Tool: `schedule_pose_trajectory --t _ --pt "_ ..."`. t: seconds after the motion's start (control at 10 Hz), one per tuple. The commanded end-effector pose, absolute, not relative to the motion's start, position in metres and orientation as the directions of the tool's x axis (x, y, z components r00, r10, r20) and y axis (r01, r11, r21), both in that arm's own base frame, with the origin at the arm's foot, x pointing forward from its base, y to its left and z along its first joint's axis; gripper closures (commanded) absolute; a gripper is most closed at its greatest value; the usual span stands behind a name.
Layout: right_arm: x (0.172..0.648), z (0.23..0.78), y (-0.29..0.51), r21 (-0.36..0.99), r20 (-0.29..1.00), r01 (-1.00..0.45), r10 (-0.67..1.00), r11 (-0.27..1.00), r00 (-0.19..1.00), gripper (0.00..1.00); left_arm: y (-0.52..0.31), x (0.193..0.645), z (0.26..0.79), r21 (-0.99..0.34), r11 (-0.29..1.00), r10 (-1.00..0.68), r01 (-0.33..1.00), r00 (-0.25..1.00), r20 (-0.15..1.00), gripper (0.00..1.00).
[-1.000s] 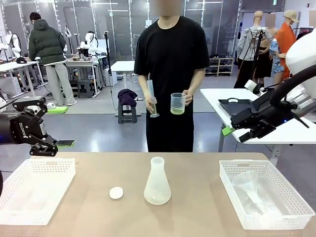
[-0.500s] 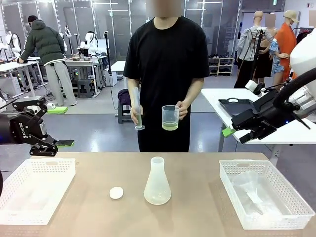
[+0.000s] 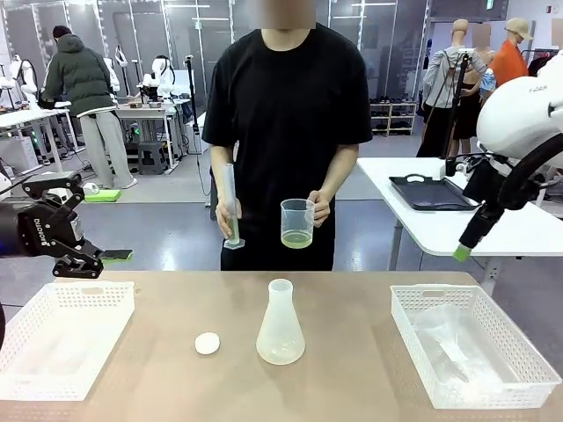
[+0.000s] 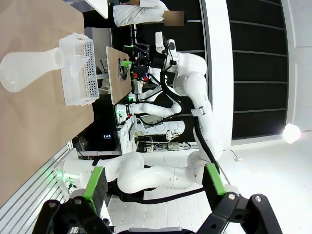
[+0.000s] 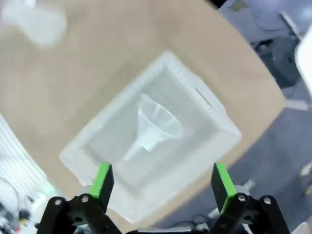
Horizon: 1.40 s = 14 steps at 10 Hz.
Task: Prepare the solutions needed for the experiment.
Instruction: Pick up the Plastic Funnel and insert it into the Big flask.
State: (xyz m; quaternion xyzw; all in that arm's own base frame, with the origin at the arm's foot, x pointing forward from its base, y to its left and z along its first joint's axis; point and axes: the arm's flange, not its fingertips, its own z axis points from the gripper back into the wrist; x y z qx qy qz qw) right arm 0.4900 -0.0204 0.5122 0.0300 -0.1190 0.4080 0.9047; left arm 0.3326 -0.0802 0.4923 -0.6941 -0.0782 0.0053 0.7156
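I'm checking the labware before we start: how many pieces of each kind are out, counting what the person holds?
White baskets: 2
Conical flask: 1
Small white cap: 1
Funnel: 1
Measuring cylinder: 1
Beaker holding yellow-green solution: 1
Total: 7

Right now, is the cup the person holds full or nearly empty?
Nearly empty: the cup has just a shallow layer of yellowish liquid at its bottom.
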Motion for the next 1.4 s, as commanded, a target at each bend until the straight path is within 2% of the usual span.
schedule_pose_trajectory --t 0.0,0.2,0.4,0.9,1.0,1.2,1.3 --pt "0.512 0.519 -0.022 -0.092 0.180 -0.857 0.855 0.507 0.487 0.00 -0.081 0.332 0.493 -0.994 0.027 0.110 0.102 0.988 0.104 0.00" --pt "0.518 0.514 -0.012 -0.097 0.143 -0.911 0.911 0.402 0.387 0.00 -0.081 0.332 0.493 -0.994 0.027 0.110 0.102 0.988 0.104 0.00" --pt "0.516 0.513 -0.014 -0.094 0.152 -0.882 0.882 0.462 0.446 0.00 -0.081 0.332 0.493 -0.994 0.027 0.110 0.102 0.988 0.104 0.00" --pt "0.518 0.511 -0.015 -0.096 0.147 -0.890 0.891 0.445 0.429 0.00 -0.081 0.332 0.493 -0.994 0.027 0.110 0.102 0.988 0.104 0.00" --pt "0.526 0.509 -0.014 -0.117 0.139 -0.954 0.956 0.276 0.259 0.00 -0.081 0.332 0.493 -0.994 0.027 0.110 0.102 0.988 0.104 0.00" --pt "0.528 0.502 -0.008 -0.133 0.077 -0.988 0.995 0.074 0.064 0.00 -0.081 0.332 0.493 -0.994 0.027 0.110 0.102 0.988 0.104 0.00" --pt "0.527 0.498 -0.006 -0.099 0.080 -0.995 0.997 -0.010 -0.018 0.00 -0.081 0.332 0.493 -0.994 0.027 0.110 0.102 0.988 0.104 0.00"
